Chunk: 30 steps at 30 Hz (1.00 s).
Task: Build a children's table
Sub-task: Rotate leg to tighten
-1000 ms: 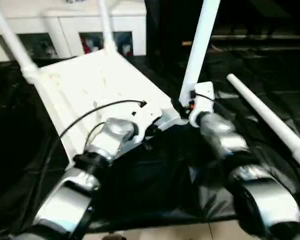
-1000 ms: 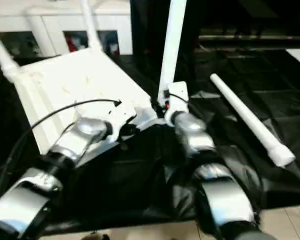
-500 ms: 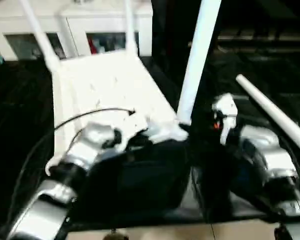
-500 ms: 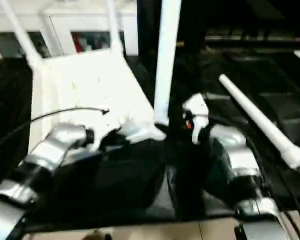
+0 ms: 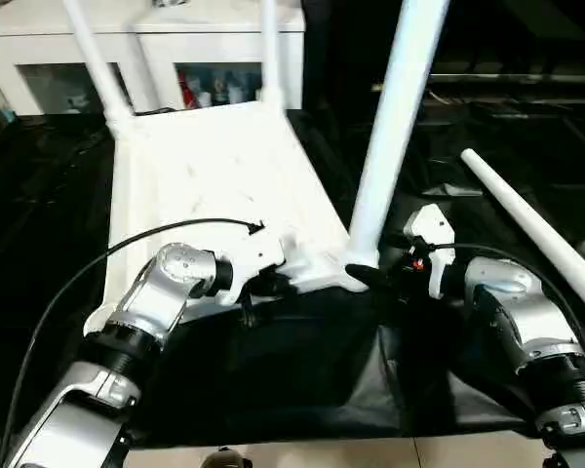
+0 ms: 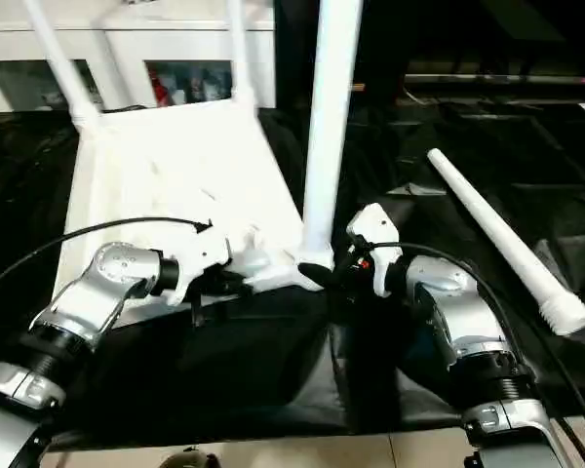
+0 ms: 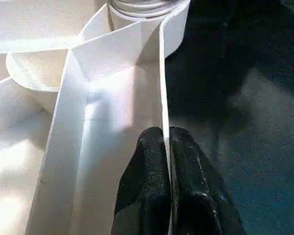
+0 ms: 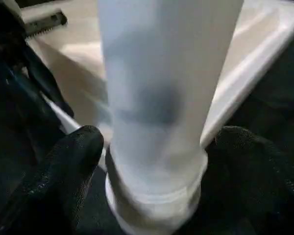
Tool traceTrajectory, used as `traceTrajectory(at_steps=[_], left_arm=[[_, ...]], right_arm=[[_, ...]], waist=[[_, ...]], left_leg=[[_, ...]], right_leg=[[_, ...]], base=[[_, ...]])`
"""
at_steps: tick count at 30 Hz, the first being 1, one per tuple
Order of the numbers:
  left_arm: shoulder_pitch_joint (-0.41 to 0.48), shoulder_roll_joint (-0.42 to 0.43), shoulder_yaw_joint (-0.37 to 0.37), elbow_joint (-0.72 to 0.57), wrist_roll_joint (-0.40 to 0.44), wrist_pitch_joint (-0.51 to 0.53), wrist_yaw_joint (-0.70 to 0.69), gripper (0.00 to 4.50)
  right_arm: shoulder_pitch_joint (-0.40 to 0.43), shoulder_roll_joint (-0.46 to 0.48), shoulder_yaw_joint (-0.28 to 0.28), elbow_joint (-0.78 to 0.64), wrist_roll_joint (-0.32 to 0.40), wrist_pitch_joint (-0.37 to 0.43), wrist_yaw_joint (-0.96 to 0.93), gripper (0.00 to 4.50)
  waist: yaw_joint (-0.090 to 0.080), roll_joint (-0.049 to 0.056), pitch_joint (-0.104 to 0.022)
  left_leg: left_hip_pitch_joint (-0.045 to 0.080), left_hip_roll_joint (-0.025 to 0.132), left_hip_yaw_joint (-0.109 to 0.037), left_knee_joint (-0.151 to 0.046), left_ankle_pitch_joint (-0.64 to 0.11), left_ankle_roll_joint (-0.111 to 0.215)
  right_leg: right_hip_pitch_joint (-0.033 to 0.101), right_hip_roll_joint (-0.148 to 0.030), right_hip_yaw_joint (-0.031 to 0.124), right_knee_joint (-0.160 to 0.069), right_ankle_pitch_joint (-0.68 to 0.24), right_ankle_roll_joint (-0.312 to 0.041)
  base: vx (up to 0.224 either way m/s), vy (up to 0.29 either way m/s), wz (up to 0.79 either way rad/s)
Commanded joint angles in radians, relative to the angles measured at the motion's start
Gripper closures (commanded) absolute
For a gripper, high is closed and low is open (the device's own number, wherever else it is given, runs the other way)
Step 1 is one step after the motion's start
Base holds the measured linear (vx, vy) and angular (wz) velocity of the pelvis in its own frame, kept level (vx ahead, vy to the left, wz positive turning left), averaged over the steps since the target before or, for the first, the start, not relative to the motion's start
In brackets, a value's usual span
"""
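Left end effector (image 7: 167,147) clamps the table's rim (image 7: 162,88); right end effector (image 8: 154,147), fingers apart, straddles the leg (image 5: 395,117); squeeze squarely, press down.

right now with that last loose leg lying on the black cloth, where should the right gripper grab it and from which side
Probably mid-shaft on the loose leg, coming from above. It lies flat on the black cloth with bare cloth on both sides, so open fingers can straddle the round tube across its axis. Its collared end points toward the robot, and that end likely goes into a socket, so leave it free. The right gripper is open.
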Motion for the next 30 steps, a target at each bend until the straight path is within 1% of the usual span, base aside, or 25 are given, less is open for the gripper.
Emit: traceTrajectory(at_steps=[1,2,3,6,7,10,11,14,15,16,18,25,26,28,29,30], left_arm=[[-0.017,-0.003,-0.002,-0.073,-0.052,-0.026,-0.029,4.50],[-0.016,-0.002,-0.003,-0.074,-0.052,-0.026,-0.033,4.50],[-0.016,-0.002,-0.003,-0.074,-0.053,-0.025,-0.034,4.50],[-0.018,0.000,-0.001,-0.073,-0.048,-0.022,-0.031,4.50],[-0.018,0.000,0.000,-0.073,-0.047,-0.022,-0.031,4.50],[-0.018,0.001,0.003,-0.067,-0.044,-0.024,-0.033,4.50],[-0.018,0.002,0.004,-0.066,-0.043,-0.024,-0.034,4.50],[-0.018,0.004,0.005,-0.063,-0.041,-0.024,-0.037,4.50],[-0.018,0.004,0.005,-0.064,-0.041,-0.023,-0.037,4.50],[-0.019,0.004,0.005,-0.063,-0.041,-0.023,-0.038,4.50],[-0.019,0.005,0.004,-0.062,-0.041,-0.022,-0.038,4.50],[-0.020,0.009,0.006,-0.058,-0.040,-0.021,-0.038,4.50],[-0.020,0.009,0.007,-0.058,-0.040,-0.022,-0.037,4.50],[-0.020,0.009,0.008,-0.056,-0.039,-0.023,-0.036,4.50],[-0.020,0.009,0.008,-0.055,-0.039,-0.023,-0.035,4.50],[-0.019,0.009,0.009,-0.054,-0.039,-0.025,-0.034,4.50]], right_arm=[[0.006,0.000,-0.027,-0.021,0.034,-0.004,0.022,0.33],[0.008,-0.002,-0.026,-0.022,0.035,-0.004,0.028,0.33],[0.010,-0.004,-0.023,-0.020,0.033,-0.007,0.033,0.33],[0.018,-0.010,-0.013,-0.003,0.019,-0.026,0.054,0.33],[0.018,-0.010,-0.013,-0.002,0.019,-0.027,0.054,0.33],[0.018,-0.011,-0.010,0.012,0.015,-0.036,0.057,0.33],[0.019,-0.011,-0.008,0.014,0.013,-0.039,0.058,0.48],[0.019,-0.012,-0.002,0.023,0.007,-0.049,0.063,0.62],[0.017,-0.011,-0.002,0.031,0.005,-0.053,0.064,0.83],[0.015,-0.009,-0.003,0.036,0.003,-0.055,0.064,0.83],[0.012,-0.006,-0.002,0.043,0.001,-0.057,0.063,0.88],[0.004,0.007,0.010,0.079,-0.017,-0.079,0.068,1.62],[0.003,0.008,0.010,0.083,-0.017,-0.081,0.069,1.65],[0.000,0.012,0.011,0.092,-0.018,-0.086,0.069,1.72],[-0.002,0.013,0.011,0.096,-0.019,-0.089,0.068,1.72],[-0.003,0.015,0.011,0.100,-0.018,-0.090,0.069,1.75]], waist=[[-0.003,-0.005,-0.077],[-0.001,-0.003,-0.078],[0.000,-0.003,-0.077],[-0.001,-0.004,-0.076],[-0.001,-0.002,-0.076],[-0.001,-0.004,-0.075],[-0.002,-0.004,-0.075],[-0.002,-0.004,-0.076],[-0.001,-0.005,-0.076],[-0.001,-0.006,-0.076],[-0.001,-0.004,-0.077],[0.000,-0.005,-0.077],[0.001,-0.004,-0.078],[-0.001,-0.005,-0.077],[-0.001,-0.003,-0.077],[-0.002,-0.006,-0.077]], left_leg=[[0.017,0.028,-0.002,-0.047,-0.105,0.089],[0.018,0.028,-0.001,-0.046,-0.108,0.089],[0.017,0.028,-0.002,-0.046,-0.106,0.088],[0.015,0.027,-0.003,-0.045,-0.123,0.077],[0.016,0.027,-0.003,-0.046,-0.130,0.075],[0.016,0.026,-0.003,-0.046,-0.141,0.066],[0.015,0.026,-0.003,-0.046,-0.142,0.065],[0.015,0.025,-0.003,-0.045,-0.141,0.064],[0.014,0.025,-0.003,-0.044,-0.136,0.065],[0.014,0.025,-0.003,-0.044,-0.135,0.066],[0.015,0.025,-0.003,-0.043,-0.132,0.068],[0.014,0.024,-0.003,-0.042,-0.128,0.073],[0.014,0.025,-0.003,-0.041,-0.129,0.073],[0.013,0.024,-0.003,-0.042,-0.133,0.074],[0.013,0.024,-0.004,-0.042,-0.134,0.073],[0.013,0.024,-0.003,-0.042,-0.135,0.073]], right_leg=[[0.064,-0.058,0.052,-0.052,0.028,-0.243],[0.062,-0.057,0.052,-0.053,0.028,-0.243],[0.063,-0.056,0.052,-0.052,0.031,-0.243],[0.063,-0.058,0.052,-0.052,0.014,-0.240],[0.062,-0.058,0.052,-0.053,0.005,-0.239],[0.063,-0.058,0.052,-0.056,-0.024,-0.233],[0.063,-0.058,0.052,-0.056,-0.028,-0.231],[0.062,-0.058,0.053,-0.055,-0.028,-0.229],[0.063,-0.058,0.053,-0.054,-0.025,-0.230],[0.063,-0.058,0.053,-0.054,-0.026,-0.230],[0.062,-0.058,0.052,-0.054,-0.022,-0.234],[0.062,-0.058,0.052,-0.052,-0.018,-0.235],[0.061,-0.058,0.052,-0.052,-0.019,-0.236],[0.062,-0.058,0.051,-0.052,-0.021,-0.239],[0.062,-0.058,0.051,-0.052,-0.024,-0.238],[0.063,-0.057,0.051,-0.052,-0.025,-0.237]], base=[[0.000,0.000,0.00],[0.000,0.000,0.00],[0.000,0.000,0.00],[0.000,0.000,0.00],[0.000,0.000,0.00],[0.000,0.000,0.00],[0.000,0.000,0.00],[0.000,0.000,0.00],[0.000,0.000,0.00],[0.000,0.000,0.00],[0.000,0.000,0.00],[0.000,0.000,0.00],[0.000,0.000,0.00],[0.000,0.000,0.00],[0.000,0.000,0.00],[0.000,0.000,0.00]])
